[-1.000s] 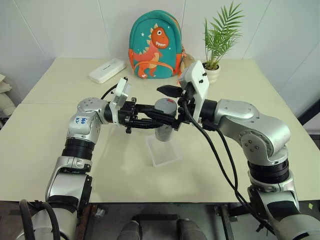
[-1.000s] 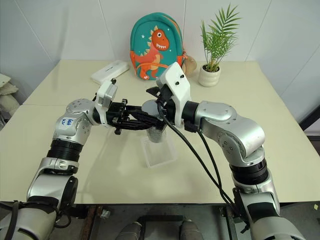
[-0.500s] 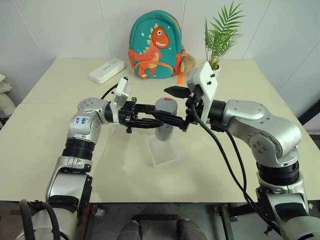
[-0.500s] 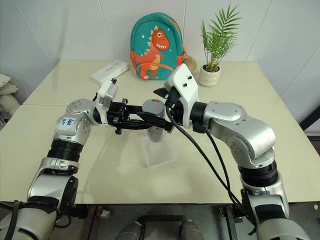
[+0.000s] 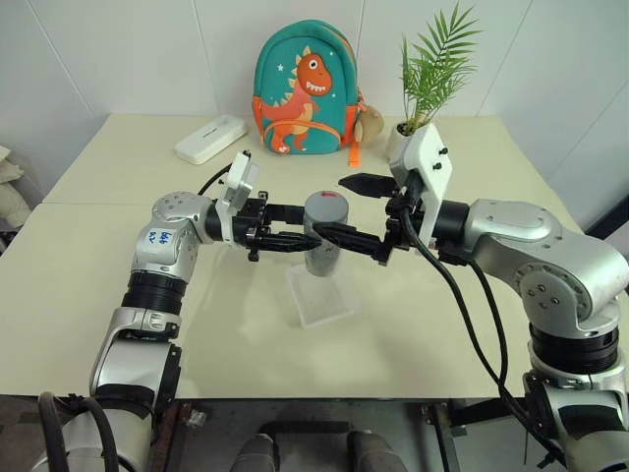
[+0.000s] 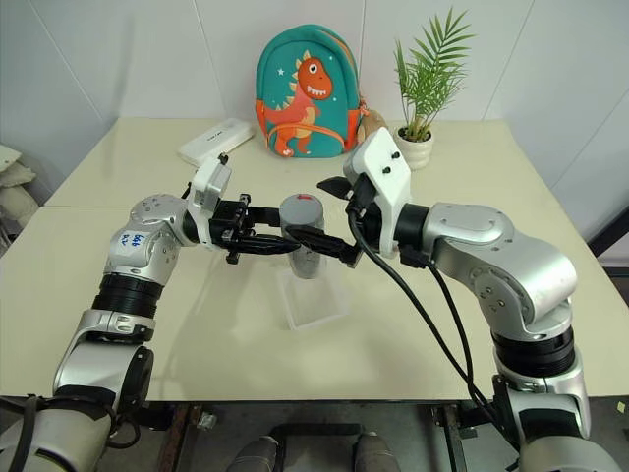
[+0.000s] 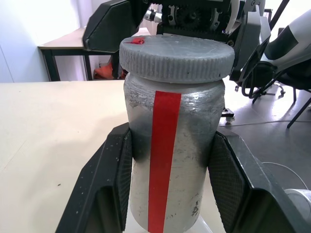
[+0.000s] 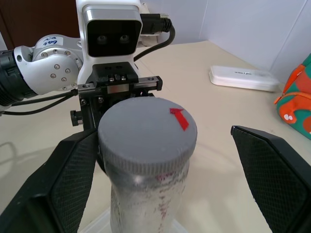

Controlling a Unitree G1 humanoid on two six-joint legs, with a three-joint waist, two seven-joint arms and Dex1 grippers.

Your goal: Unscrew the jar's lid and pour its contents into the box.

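The jar (image 5: 322,246) stands upright above the box (image 5: 321,293) on the counter (image 5: 118,285), its lid (image 5: 326,206) screwed on. The left gripper (image 5: 300,228) clamps the jar's body between closed jaws. The right gripper (image 5: 359,211) holds its jaws wide apart around the lid, gripping nothing.

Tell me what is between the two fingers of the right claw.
The lid, on the jar, sits in the gap of the open right claw with space on only one side, as the right wrist view shows. The left claw grips the jar's body.

The right end effector (image 5: 356,211) has drawn back from the lid (image 5: 326,206).
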